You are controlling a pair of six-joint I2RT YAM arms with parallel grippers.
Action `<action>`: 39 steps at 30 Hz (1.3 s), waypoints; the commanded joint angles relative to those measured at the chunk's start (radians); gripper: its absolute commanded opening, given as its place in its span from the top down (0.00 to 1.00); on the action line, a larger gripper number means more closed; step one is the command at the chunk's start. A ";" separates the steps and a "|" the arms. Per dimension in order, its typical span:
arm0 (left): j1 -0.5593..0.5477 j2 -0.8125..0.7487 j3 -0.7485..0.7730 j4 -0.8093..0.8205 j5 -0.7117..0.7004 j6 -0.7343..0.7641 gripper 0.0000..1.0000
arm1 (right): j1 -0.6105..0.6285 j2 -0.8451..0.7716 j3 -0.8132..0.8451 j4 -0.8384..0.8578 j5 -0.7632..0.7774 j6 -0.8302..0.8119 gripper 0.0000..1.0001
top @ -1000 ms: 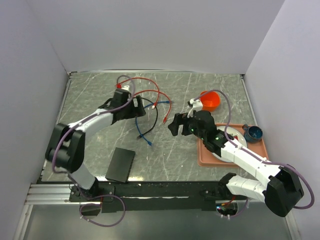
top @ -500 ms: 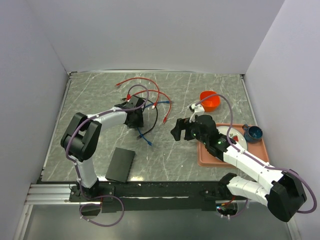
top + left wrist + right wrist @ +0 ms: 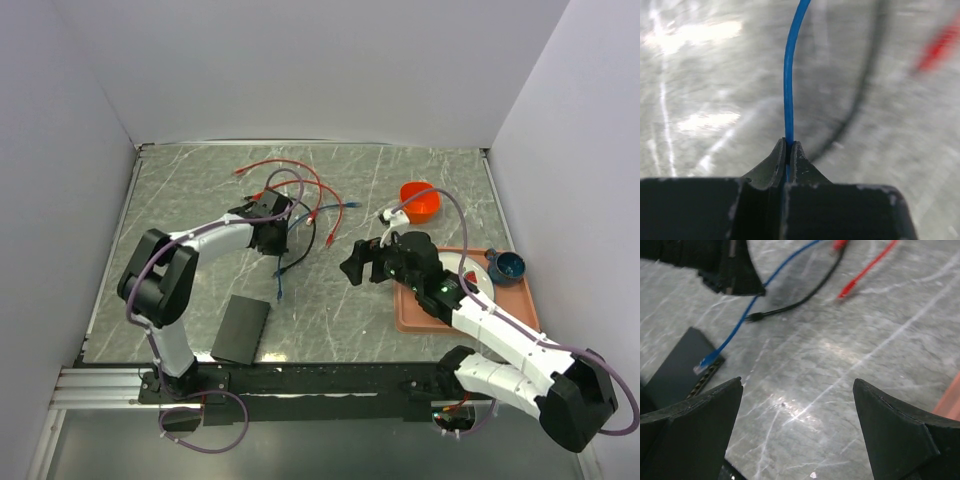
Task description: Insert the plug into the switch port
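My left gripper (image 3: 270,240) is shut on a thin blue cable (image 3: 788,90), pinched between its fingertips in the left wrist view. The cable hangs down from it to a blue plug (image 3: 702,366), which dangles near a corner of the flat black switch box (image 3: 241,328). The box lies near the table's front edge, left of centre. Its ports run along one edge (image 3: 705,382), too small to make out. My right gripper (image 3: 797,382) hovers open over bare marble, to the right of the cables, with nothing between its fingers.
Red cables (image 3: 300,185) and a black cable (image 3: 312,235) loop on the marble behind and beside the left gripper. An orange bowl (image 3: 422,201) sits at the back right. A salmon tray (image 3: 410,318) with a white plate and a blue cup (image 3: 506,266) lies under the right arm.
My left gripper swung in from the red cables, closed on the blue cable and lifted it, so the plug end now hangs toward the box. The right gripper shifted slightly and stayed open.
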 commanded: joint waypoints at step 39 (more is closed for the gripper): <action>-0.039 -0.338 -0.019 0.282 0.621 -0.029 0.94 | 0.005 0.576 -0.001 1.139 -0.569 0.729 1.00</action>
